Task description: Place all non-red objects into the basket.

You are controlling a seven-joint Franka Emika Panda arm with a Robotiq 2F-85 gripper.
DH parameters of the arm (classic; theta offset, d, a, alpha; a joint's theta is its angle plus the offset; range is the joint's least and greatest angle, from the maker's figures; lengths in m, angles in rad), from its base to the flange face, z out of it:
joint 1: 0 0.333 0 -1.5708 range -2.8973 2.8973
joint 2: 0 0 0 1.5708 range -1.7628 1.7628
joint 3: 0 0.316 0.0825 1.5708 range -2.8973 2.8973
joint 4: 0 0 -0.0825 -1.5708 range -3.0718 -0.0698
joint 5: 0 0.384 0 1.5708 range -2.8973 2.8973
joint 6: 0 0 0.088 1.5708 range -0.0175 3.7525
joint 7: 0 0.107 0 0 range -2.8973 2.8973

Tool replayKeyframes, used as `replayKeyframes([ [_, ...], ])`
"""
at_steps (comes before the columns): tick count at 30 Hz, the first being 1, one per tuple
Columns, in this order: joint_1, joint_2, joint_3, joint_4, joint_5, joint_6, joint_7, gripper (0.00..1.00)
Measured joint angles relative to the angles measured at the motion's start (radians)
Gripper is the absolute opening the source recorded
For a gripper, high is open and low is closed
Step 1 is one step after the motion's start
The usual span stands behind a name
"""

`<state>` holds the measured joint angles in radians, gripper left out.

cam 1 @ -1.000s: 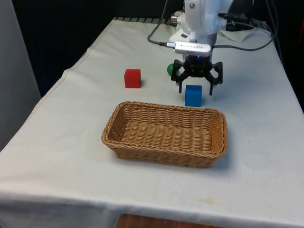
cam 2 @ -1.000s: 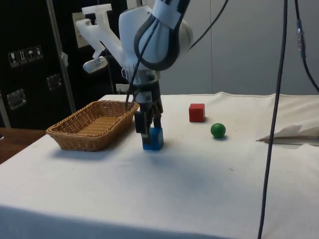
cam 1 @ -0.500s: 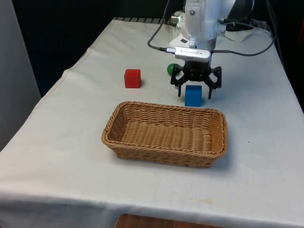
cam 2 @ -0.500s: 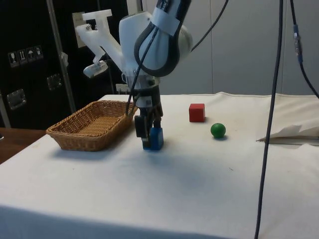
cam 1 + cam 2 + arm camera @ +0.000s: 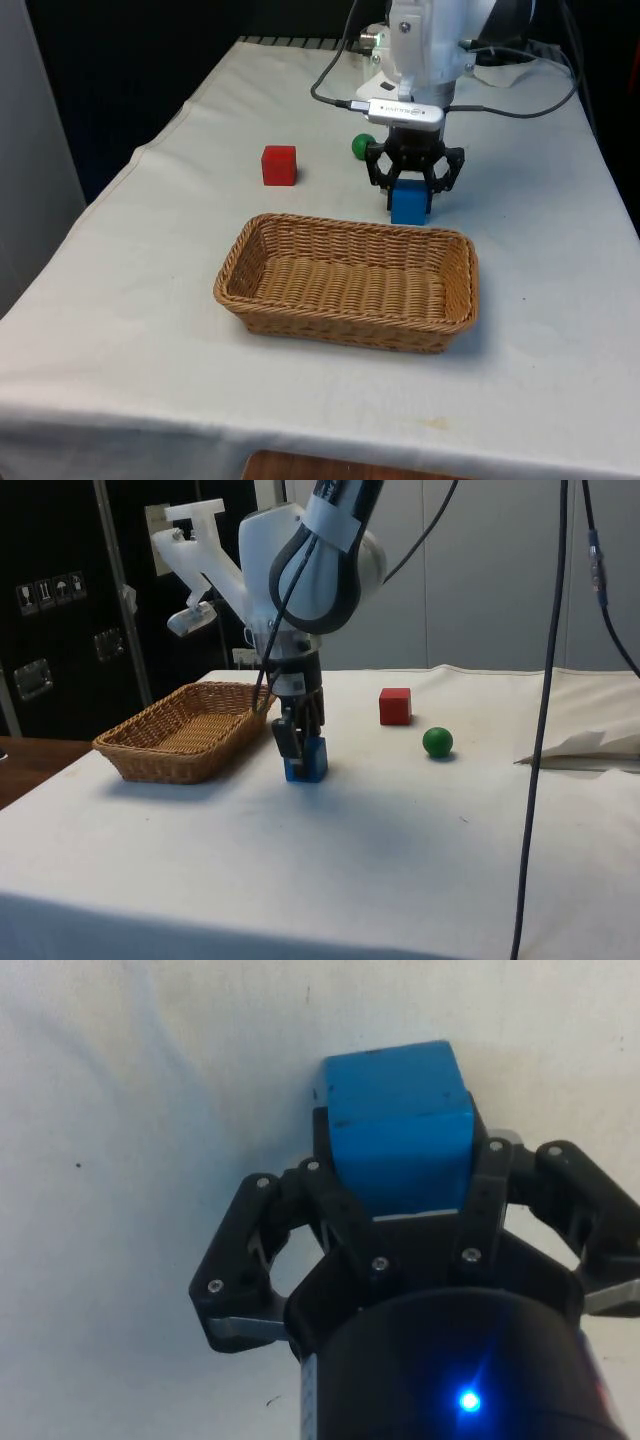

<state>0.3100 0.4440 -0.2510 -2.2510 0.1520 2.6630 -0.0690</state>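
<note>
Just beyond the basket (image 5: 450, 262), the gripper (image 5: 411, 188) clamped the blue block (image 5: 409, 201), which would need lifting straight over the rim.

Open cloth around blue cube (image 5: 409, 201), basket (image 5: 348, 322) rim just beside it — green ball (image 5: 359, 146) close behind

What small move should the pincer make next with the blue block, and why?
Probably lift straight up: the pincer looks shut on the blue block, which sits on the cloth beside the basket, so it must rise above the rim.
</note>
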Motion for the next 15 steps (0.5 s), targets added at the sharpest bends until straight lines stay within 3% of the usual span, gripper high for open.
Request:
replayKeyframes([
  [11,0.000,-0.011,-0.002,0.001,0.000,-0.004,0.001,0.03],
  [15,0.000,-0.057,-0.010,-0.003,-0.002,-0.042,0.001,0.03],
])
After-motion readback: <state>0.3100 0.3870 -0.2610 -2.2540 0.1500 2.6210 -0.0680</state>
